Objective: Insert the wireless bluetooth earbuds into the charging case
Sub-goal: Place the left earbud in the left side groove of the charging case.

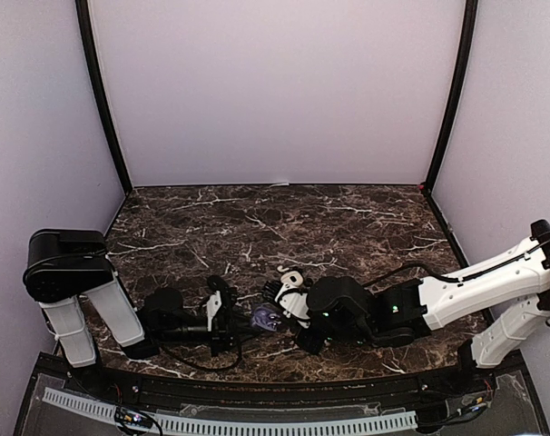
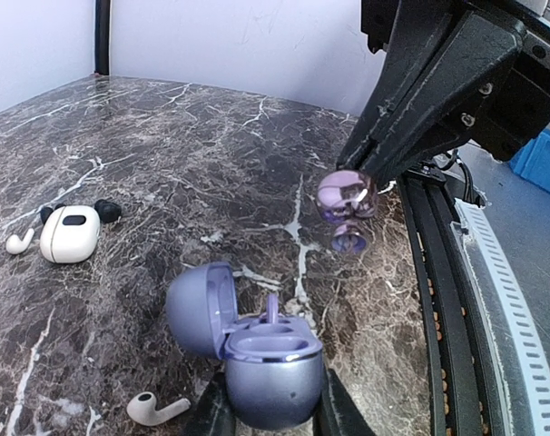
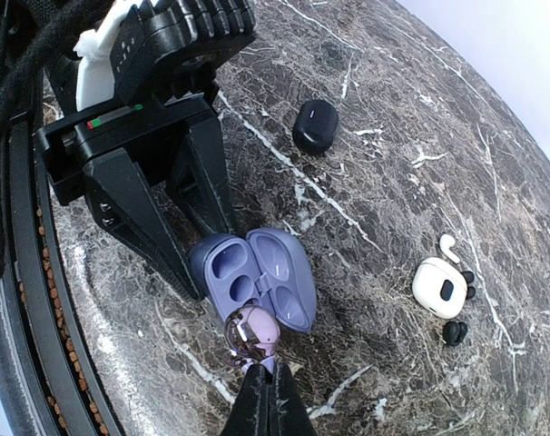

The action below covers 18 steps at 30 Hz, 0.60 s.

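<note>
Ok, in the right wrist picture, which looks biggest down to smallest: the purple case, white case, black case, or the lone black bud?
1. purple case, open, clearly largest.
2. white case and black case: look about alike, so tied.
3. black earbud below the white case, smallest.

Left arm (image 1: 117, 311) and right arm (image 1: 475, 289) show white links, black joints, black cables.

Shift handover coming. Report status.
Left gripper shut on open purple case. Right gripper shut on purple bud, near case, not seated. Nothing between them.
</note>
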{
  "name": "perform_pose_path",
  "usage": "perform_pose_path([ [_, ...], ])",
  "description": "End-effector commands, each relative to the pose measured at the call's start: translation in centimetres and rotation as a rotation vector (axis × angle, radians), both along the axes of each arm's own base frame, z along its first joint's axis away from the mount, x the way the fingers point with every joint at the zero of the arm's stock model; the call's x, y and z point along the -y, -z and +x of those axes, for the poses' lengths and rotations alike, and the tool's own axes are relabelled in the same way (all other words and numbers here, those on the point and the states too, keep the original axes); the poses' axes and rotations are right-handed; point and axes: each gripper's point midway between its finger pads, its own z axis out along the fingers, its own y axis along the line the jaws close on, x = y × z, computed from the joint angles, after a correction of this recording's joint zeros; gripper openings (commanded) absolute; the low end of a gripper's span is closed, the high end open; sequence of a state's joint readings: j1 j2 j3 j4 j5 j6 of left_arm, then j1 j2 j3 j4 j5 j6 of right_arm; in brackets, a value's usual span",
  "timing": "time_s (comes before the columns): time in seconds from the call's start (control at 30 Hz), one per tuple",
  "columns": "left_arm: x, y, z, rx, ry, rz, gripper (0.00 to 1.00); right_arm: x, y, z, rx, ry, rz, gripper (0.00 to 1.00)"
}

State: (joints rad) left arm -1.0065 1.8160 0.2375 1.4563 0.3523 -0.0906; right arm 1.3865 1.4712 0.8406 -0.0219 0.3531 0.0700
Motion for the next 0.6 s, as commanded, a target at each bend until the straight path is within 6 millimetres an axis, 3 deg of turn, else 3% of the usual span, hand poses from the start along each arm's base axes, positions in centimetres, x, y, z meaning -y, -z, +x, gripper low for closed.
perform_pose_path([
  [0.0, 0.5, -0.7, -0.3, 0.019, 0.024, -0.024, 0.0, -1.2, -1.5, 0.4, 0.016, -0.01, 0.058, 0.0],
  [0.57, 0.5, -1.0, -1.2, 0.035, 0.074, -0.045, 0.0, -2.9, -1.0, 0.2, 0.035, -0.064, 0.022, 0.0],
])
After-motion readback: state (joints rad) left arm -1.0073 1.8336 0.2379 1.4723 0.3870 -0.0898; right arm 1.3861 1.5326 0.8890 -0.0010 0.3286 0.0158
